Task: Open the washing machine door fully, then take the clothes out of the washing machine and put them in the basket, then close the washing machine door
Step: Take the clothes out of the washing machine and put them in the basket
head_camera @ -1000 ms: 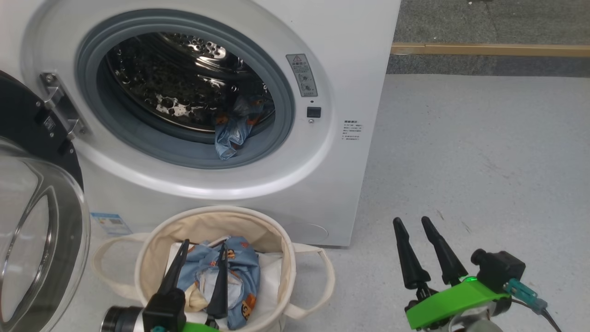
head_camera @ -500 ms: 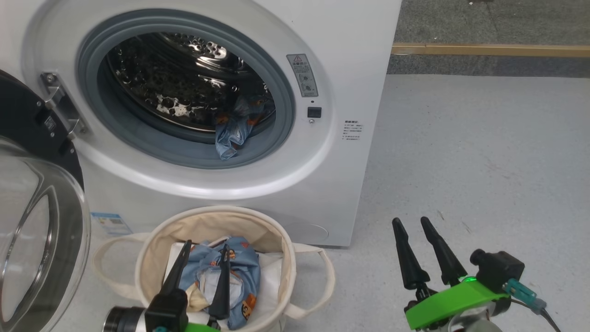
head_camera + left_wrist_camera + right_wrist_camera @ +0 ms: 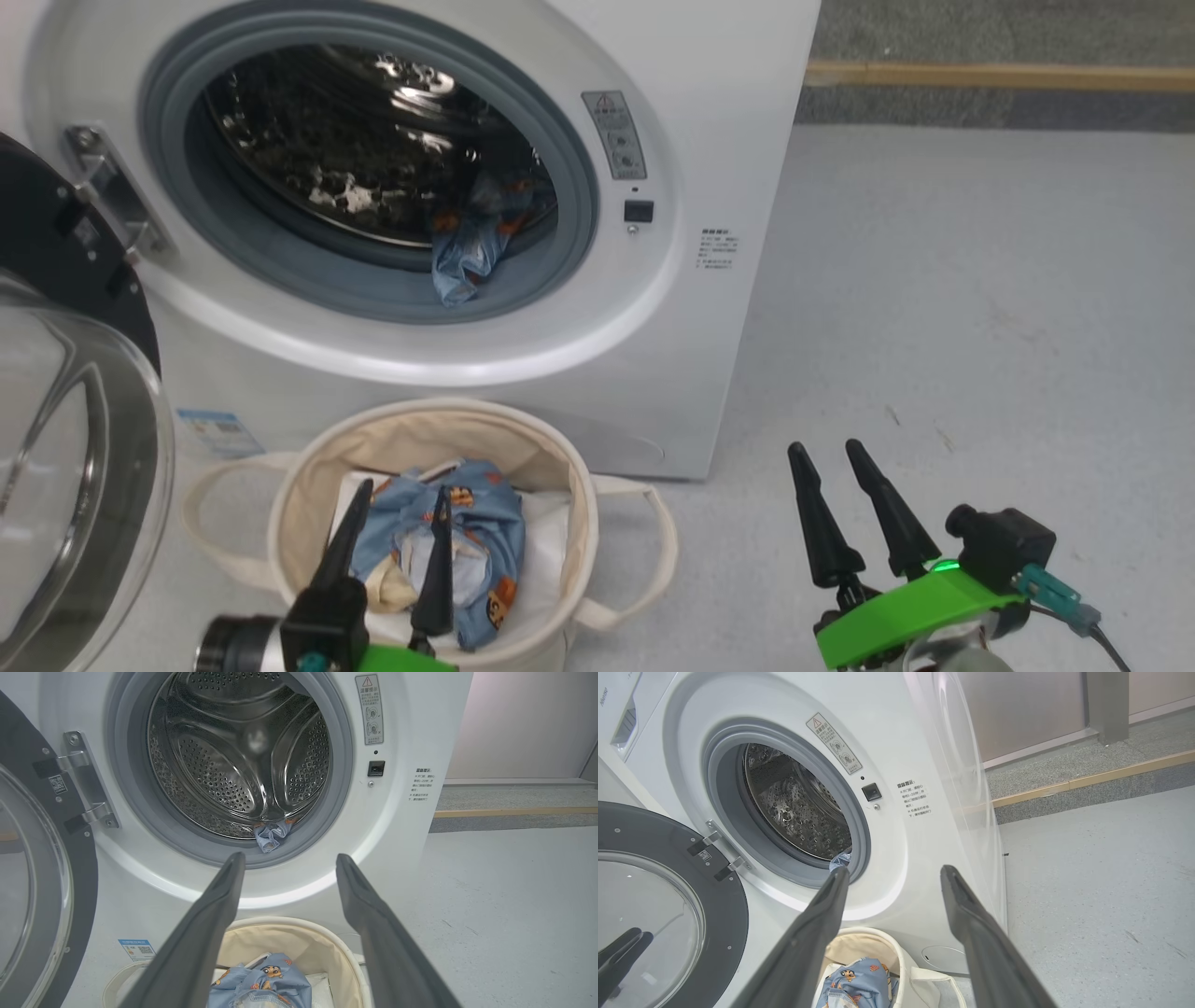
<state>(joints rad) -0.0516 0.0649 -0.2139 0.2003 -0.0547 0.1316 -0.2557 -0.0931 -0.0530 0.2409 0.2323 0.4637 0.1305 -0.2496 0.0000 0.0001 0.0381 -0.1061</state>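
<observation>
The white washing machine (image 3: 728,112) stands with its washing machine door (image 3: 65,448) swung open at the left. One of the light blue clothes (image 3: 467,257) hangs over the grey seal at the drum's lower right, also in the left wrist view (image 3: 271,836). Another blue garment (image 3: 457,537) lies in the cream basket (image 3: 420,411) in front of the washer. My left gripper (image 3: 401,489) hovers open over that garment, holding nothing; its fingers (image 3: 219,896) point at the drum mouth. My right gripper (image 3: 825,449) is open and empty above the floor, right of the basket.
A white sheet (image 3: 551,537) lines the basket under the garment. Grey floor (image 3: 980,308) stretches to the right of the washer, up to a wooden strip (image 3: 999,75) and darker carpet. The open door's glass bulges out beside the basket's left handle (image 3: 201,523).
The head view has shifted a little, so the washer and basket sit slightly higher in it. Both grippers stay open in about the same places.
</observation>
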